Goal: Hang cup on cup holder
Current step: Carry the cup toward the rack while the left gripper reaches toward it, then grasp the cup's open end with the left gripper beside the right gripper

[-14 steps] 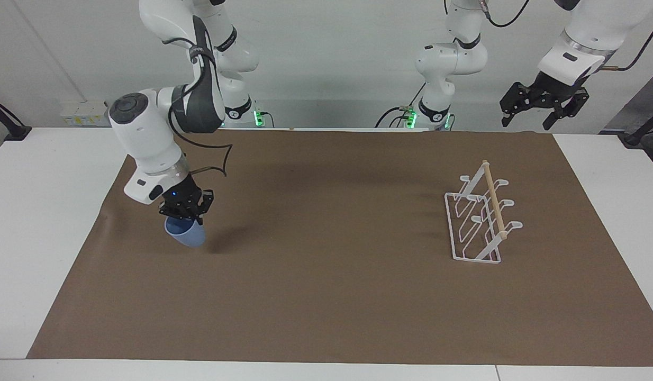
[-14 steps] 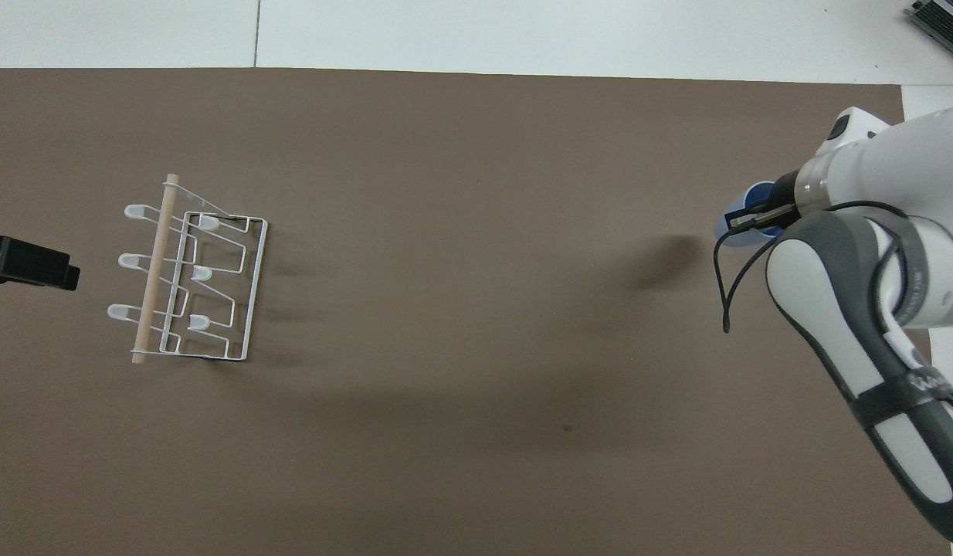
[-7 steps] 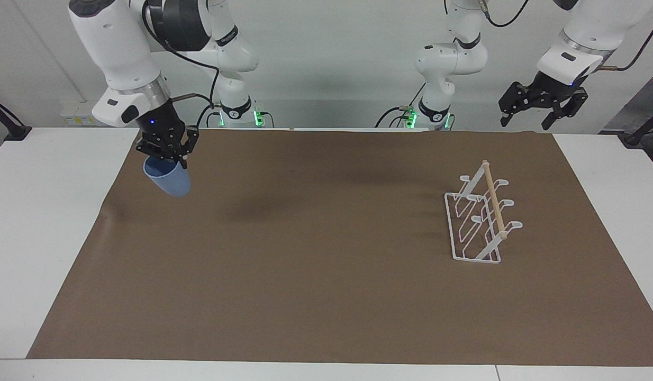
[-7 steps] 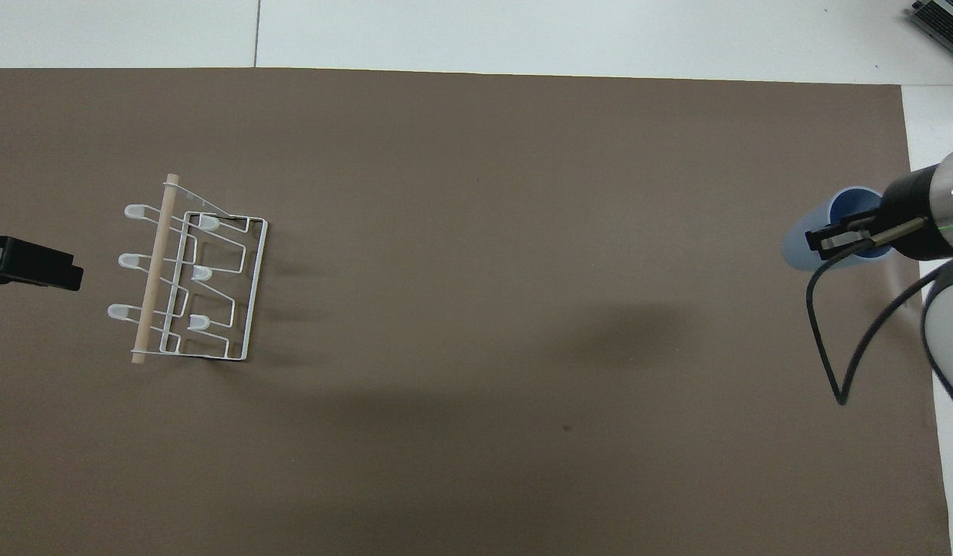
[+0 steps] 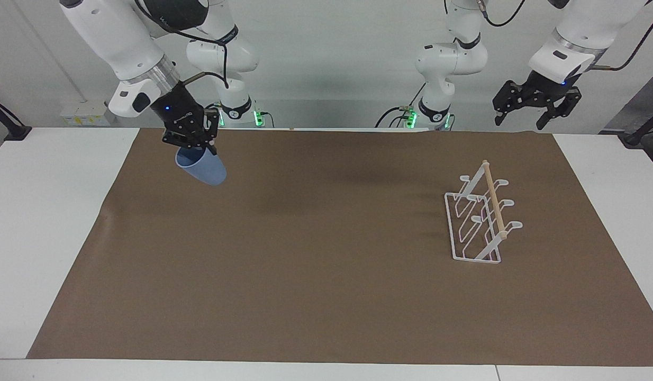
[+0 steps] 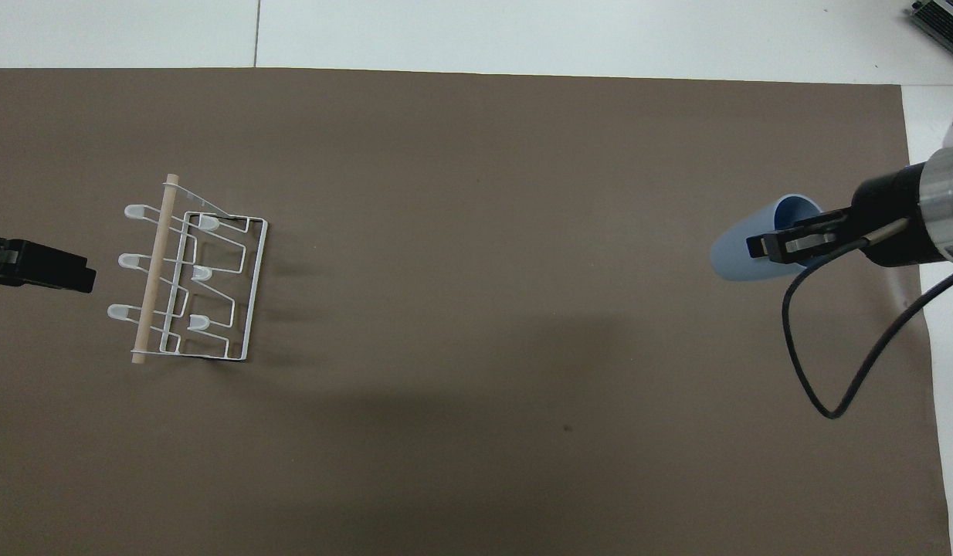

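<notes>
The light-blue cup (image 5: 206,169) hangs tilted in the air, held at its rim by my right gripper (image 5: 192,150), which is shut on it over the right arm's end of the brown mat. In the overhead view the cup (image 6: 733,256) lies nearly sideways under the right gripper (image 6: 785,244). The white wire cup holder (image 5: 493,201) with its wooden dowel stands on the mat toward the left arm's end; it also shows in the overhead view (image 6: 154,270). My left gripper (image 5: 533,106) (image 6: 44,266) waits open and empty in the air by the mat's edge, beside the holder.
A brown mat (image 5: 326,286) covers most of the white table (image 5: 46,222). The arms' bases (image 5: 435,114) stand at the robots' edge of the table. A black cable (image 6: 832,371) loops from the right wrist.
My right gripper has lifted the cup off the mat, then carried it a little toward the left arm's end, tilting it more. The left gripper has shifted slightly.
</notes>
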